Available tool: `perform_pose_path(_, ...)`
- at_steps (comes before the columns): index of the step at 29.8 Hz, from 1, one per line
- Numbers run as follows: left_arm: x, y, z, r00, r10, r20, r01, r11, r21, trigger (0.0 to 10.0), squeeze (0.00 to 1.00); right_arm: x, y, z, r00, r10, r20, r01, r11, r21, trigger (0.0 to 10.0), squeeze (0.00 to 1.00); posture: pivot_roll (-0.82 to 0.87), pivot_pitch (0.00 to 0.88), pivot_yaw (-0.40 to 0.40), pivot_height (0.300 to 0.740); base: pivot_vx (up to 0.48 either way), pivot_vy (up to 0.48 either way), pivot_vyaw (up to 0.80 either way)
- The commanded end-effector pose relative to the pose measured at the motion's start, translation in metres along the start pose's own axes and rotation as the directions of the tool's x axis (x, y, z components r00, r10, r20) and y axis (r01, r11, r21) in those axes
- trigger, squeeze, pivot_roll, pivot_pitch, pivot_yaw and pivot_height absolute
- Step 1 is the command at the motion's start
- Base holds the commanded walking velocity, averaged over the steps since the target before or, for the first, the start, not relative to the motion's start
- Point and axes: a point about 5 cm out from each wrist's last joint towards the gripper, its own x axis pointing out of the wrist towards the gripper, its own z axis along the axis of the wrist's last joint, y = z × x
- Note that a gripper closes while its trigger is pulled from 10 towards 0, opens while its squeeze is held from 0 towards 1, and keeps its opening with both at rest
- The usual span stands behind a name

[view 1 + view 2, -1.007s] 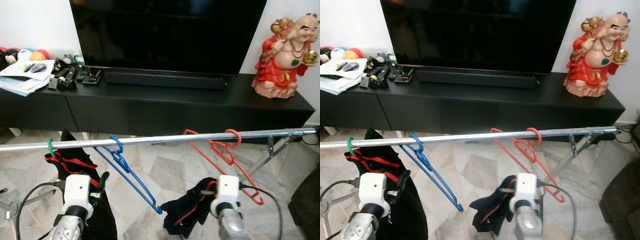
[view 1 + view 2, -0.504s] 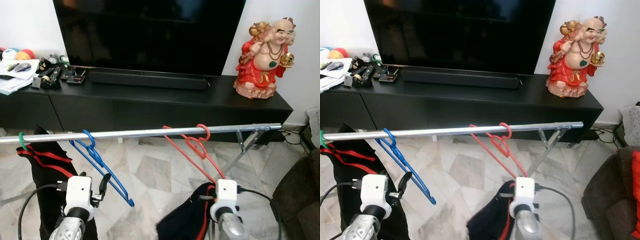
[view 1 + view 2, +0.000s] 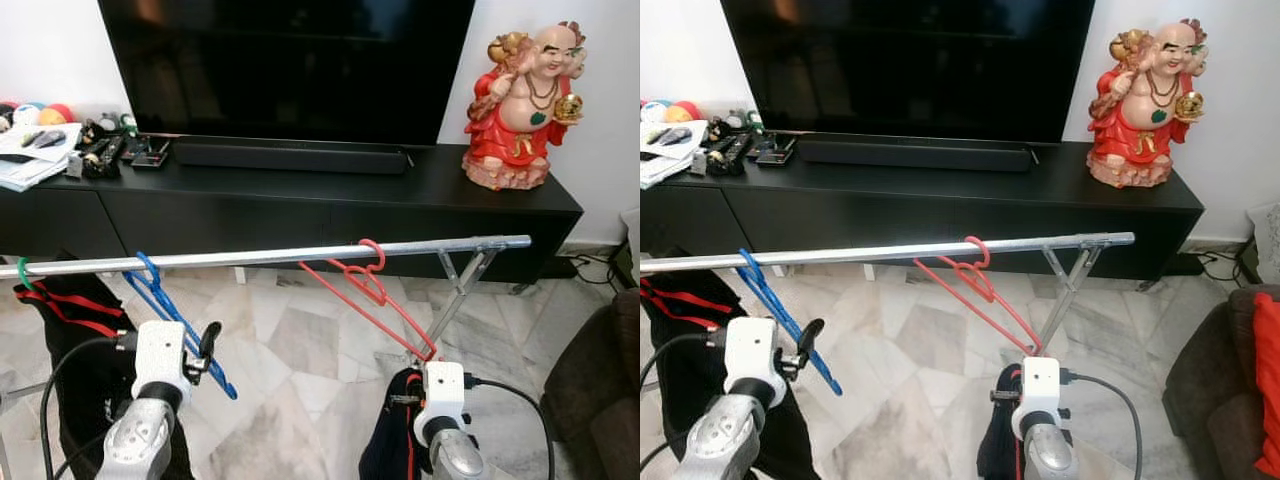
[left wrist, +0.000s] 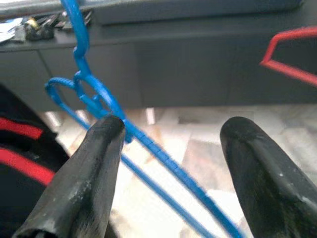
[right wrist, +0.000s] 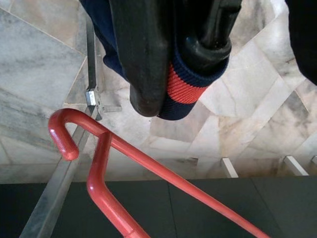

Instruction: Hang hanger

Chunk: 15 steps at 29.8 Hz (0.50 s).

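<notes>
A silver rail (image 3: 260, 257) runs across in front of me. On it hang a blue hanger (image 3: 172, 312) at the left and a red hanger (image 3: 372, 297) near the right end. At the far left a green hook (image 3: 22, 273) carries a black and red garment (image 3: 62, 330). My left gripper (image 4: 168, 148) is open, and the blue hanger (image 4: 101, 106) passes just beyond its fingers (image 4: 94, 173), close to one of them. My right gripper (image 5: 181, 54) is shut on a navy garment with a red stripe (image 5: 183, 91), which hangs below the red hanger (image 5: 114, 168).
A black TV console (image 3: 300, 205) with a large TV (image 3: 280, 60) stands behind the rail. A red statue (image 3: 522, 100) sits at its right end, papers and small clutter (image 3: 60, 155) at its left. The rack's folding leg (image 3: 455, 290) and a brown sofa (image 3: 600, 390) are at the right.
The camera has shifted, so the whole scene sits differently. The navy garment now hangs narrower and lower under my right wrist. My left gripper is closer to the blue hanger.
</notes>
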Motion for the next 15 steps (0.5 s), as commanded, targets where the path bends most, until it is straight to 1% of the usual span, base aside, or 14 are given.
perform_pose_path(1, 0.002, 0.005, 0.003, 0.999, 0.030, -0.028, -0.029, 0.999, 0.025, 10.0, 0.00, 0.002, 0.003, 0.003, 1.000, 0.011, 0.006, -0.011, 1.000, -0.009, 10.0, 0.00, 0.04, 0.075, -0.009, 0.740, 0.000, 0.000, 0.00)
perform_pose_path(3, 0.011, 0.009, 0.000, 0.982, 0.084, -0.167, -0.081, 0.996, 0.025, 10.0, 0.00, 0.002, 0.003, 0.003, 1.000, 0.015, 0.004, -0.015, 1.000, -0.017, 10.0, 0.00, 0.04, 0.079, -0.009, 0.740, 0.000, 0.000, 0.00)
perform_pose_path(5, 0.011, 0.010, -0.001, 0.979, 0.090, -0.182, -0.086, 0.996, 0.026, 10.0, 0.00, 0.002, 0.003, 0.003, 1.000, 0.015, 0.004, -0.015, 1.000, -0.017, 10.0, 0.00, 0.04, 0.079, -0.009, 0.740, 0.000, 0.000, 0.00)
perform_pose_path(6, 0.015, 0.011, 0.000, 0.970, 0.108, -0.218, -0.113, 0.994, -0.009, 10.0, 0.00, 0.002, 0.003, 0.003, 1.000, 0.016, 0.004, -0.016, 1.000, -0.018, 10.0, 0.00, 0.04, 0.081, -0.010, 0.740, 0.000, 0.000, 0.00)
perform_pose_path(7, 0.017, 0.011, 0.002, 0.968, 0.106, -0.226, -0.114, 0.993, -0.022, 10.0, 0.00, 0.002, 0.003, 0.003, 1.000, 0.016, 0.004, -0.016, 1.000, -0.019, 10.0, 0.00, 0.04, 0.081, -0.010, 0.740, 0.000, 0.000, 0.00)
perform_pose_path(9, 0.019, 0.010, 0.003, 0.968, 0.101, -0.231, -0.111, 0.993, -0.031, 10.0, 0.00, 0.002, 0.003, 0.003, 1.000, 0.016, 0.004, -0.016, 1.000, -0.020, 10.0, 0.00, 0.04, 0.081, -0.010, 0.740, 0.000, 0.000, 0.00)
perform_pose_path(10, 0.021, 0.009, 0.003, 0.963, 0.104, -0.248, -0.115, 0.993, -0.031, 10.0, 0.00, 0.003, 0.003, 0.004, 1.000, 0.017, 0.003, -0.017, 1.000, -0.021, 10.0, 0.00, 0.04, 0.083, -0.011, 0.740, 0.000, 0.000, 0.00)
perform_pose_path(12, 0.024, 0.008, 0.000, 0.953, 0.119, -0.277, -0.140, 0.988, -0.057, 10.0, 0.00, 0.003, 0.003, 0.004, 1.000, 0.019, 0.002, -0.019, 1.000, -0.025, 10.0, 0.00, 0.04, 0.085, -0.012, 0.740, 0.000, 0.000, 0.00)
perform_pose_path(13, 0.027, 0.008, -0.001, 0.947, 0.133, -0.291, -0.165, 0.983, -0.086, 10.0, 0.00, 0.003, 0.004, 0.004, 1.000, 0.020, 0.003, -0.020, 0.999, -0.027, 10.0, 0.00, 0.03, 0.088, -0.016, 0.740, 0.000, 0.000, 0.00)
perform_pose_path(15, 0.030, 0.005, 0.001, 0.946, 0.133, -0.296, -0.176, 0.976, -0.126, 10.0, 0.00, 0.003, 0.003, 0.004, 1.000, 0.021, 0.003, -0.021, 0.999, -0.030, 10.0, 0.00, 0.03, 0.089, -0.019, 0.740, 0.000, 0.000, 0.00)
